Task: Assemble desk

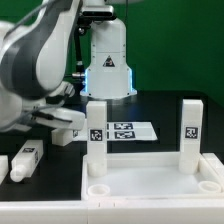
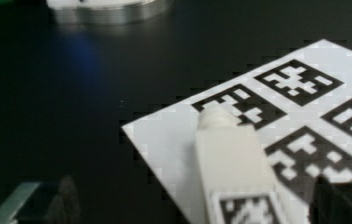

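Note:
The white rimmed tabletop panel (image 1: pixel 150 185) lies at the front. Two square white legs stand upright at its far corners, one at the exterior view's left (image 1: pixel 96 135) and one at the right (image 1: pixel 190 130), each with a tag. My gripper (image 1: pixel 80 126) reaches in from the left beside the left leg. In the wrist view another leg lies between my open gripper (image 2: pixel 199 205), and its dark fingers (image 2: pixel 45 200) are apart from it on either side. A fourth leg (image 1: pixel 26 160) lies loose on the black table at the left.
The marker board (image 1: pixel 128 130) (image 2: pixel 315 110) lies flat behind the tabletop panel. The big white robot base with a blue light (image 1: pixel 108 62) stands at the back. Another white part (image 1: pixel 3 166) shows at the left edge.

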`<state>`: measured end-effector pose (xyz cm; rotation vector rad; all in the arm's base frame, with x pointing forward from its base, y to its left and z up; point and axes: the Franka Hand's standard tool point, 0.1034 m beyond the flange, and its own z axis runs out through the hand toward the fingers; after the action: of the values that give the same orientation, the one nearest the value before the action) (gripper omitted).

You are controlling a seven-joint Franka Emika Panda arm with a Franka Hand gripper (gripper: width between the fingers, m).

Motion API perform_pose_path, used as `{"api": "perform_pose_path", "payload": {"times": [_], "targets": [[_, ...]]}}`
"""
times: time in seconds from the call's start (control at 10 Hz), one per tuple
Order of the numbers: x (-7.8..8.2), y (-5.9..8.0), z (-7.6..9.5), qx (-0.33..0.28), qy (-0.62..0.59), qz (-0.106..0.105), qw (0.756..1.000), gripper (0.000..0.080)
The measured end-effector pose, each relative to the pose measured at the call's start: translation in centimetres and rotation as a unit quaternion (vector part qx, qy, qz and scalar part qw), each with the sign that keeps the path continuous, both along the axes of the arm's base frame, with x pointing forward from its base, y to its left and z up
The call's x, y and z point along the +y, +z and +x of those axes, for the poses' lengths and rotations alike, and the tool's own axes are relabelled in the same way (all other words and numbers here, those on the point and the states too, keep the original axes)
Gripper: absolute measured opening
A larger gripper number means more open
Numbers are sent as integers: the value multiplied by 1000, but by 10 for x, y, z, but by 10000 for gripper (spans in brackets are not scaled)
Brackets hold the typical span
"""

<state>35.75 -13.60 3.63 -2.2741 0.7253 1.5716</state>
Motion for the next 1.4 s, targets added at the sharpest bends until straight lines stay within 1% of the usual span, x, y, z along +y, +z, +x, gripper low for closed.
{"api": "perform_pose_path", "payload": {"times": [0.1, 0.2, 0.4, 0.6, 0.7, 0.8, 1.0, 1.2, 1.4], "targets": [[1, 5, 15, -11, 6, -3, 1000, 649], [-2, 11, 30, -28, 11, -7, 1000, 649], [-7, 6, 37, -46, 17, -18, 999, 649], [-8, 6, 36, -45, 15, -18, 999, 649], [-8, 3, 37, -51, 17, -23, 998, 649], [-7, -4, 38, -60, 22, -31, 997, 649], [-3, -10, 30, -45, 20, -30, 998, 649], [-1, -12, 32, -47, 23, -30, 998, 649], [-2, -12, 31, -47, 22, -30, 998, 386]]}}
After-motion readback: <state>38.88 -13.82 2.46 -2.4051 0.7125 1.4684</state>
